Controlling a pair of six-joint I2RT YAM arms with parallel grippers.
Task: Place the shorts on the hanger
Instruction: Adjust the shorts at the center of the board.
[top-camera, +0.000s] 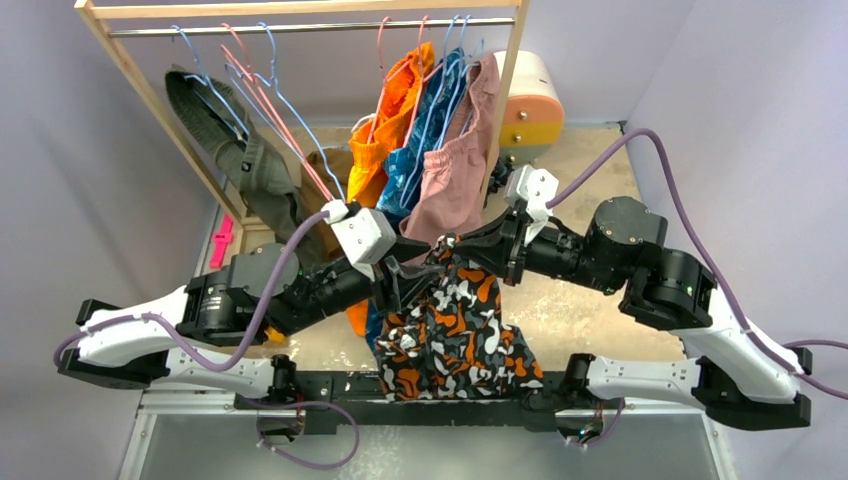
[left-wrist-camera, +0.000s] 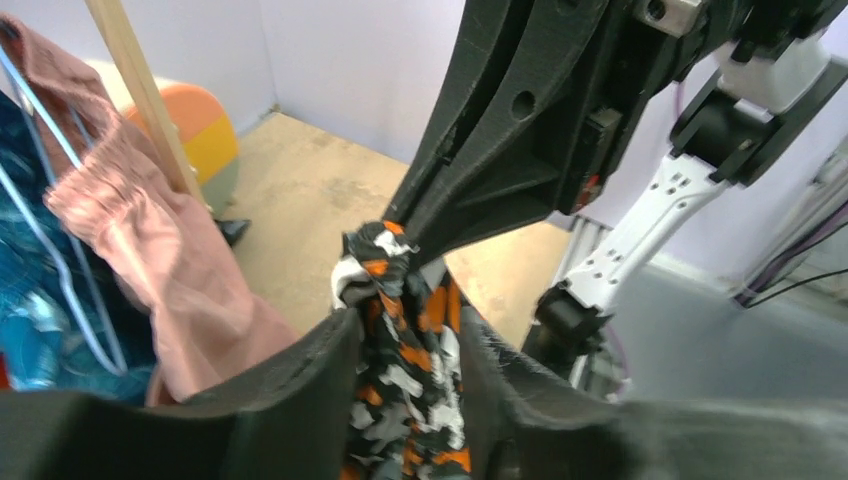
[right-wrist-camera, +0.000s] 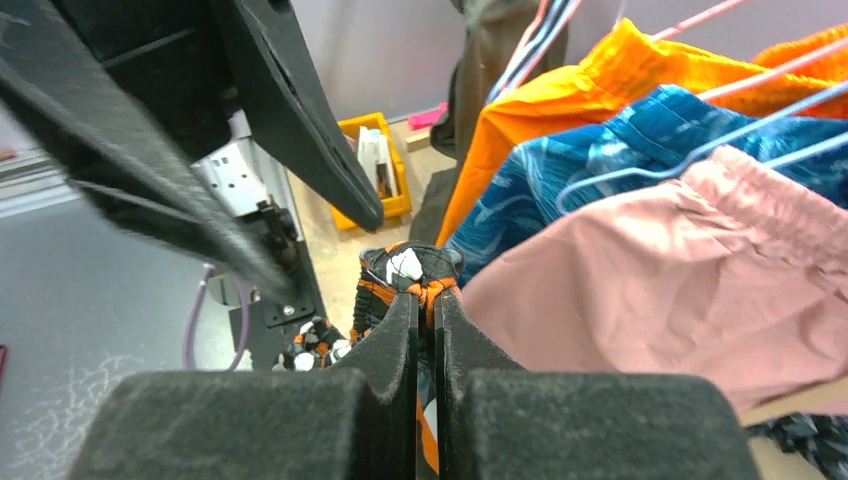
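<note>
The camouflage-print shorts (top-camera: 455, 335) hang bunched in mid-air in front of the rack, their lower part dangling free above the table. My right gripper (top-camera: 450, 243) is shut on the gathered top edge of the shorts (right-wrist-camera: 405, 265), with its pads (right-wrist-camera: 400, 330) pressed together on the cloth. Just below it, my left gripper (left-wrist-camera: 408, 322) stands open, and the shorts (left-wrist-camera: 415, 385) hang down between its parted fingers (left-wrist-camera: 320, 365). Empty light-blue wire hangers (top-camera: 290, 112) hang on the rail at the left, apart from both grippers.
A wooden rack (top-camera: 130, 70) with a metal rail stands at the back. Orange shorts (top-camera: 385, 125), a blue garment (top-camera: 415, 165) and pink shorts (top-camera: 455, 170) hang close behind the grippers. An olive garment (top-camera: 235, 150) hangs left. A white, yellow and orange container (top-camera: 530, 95) sits behind right.
</note>
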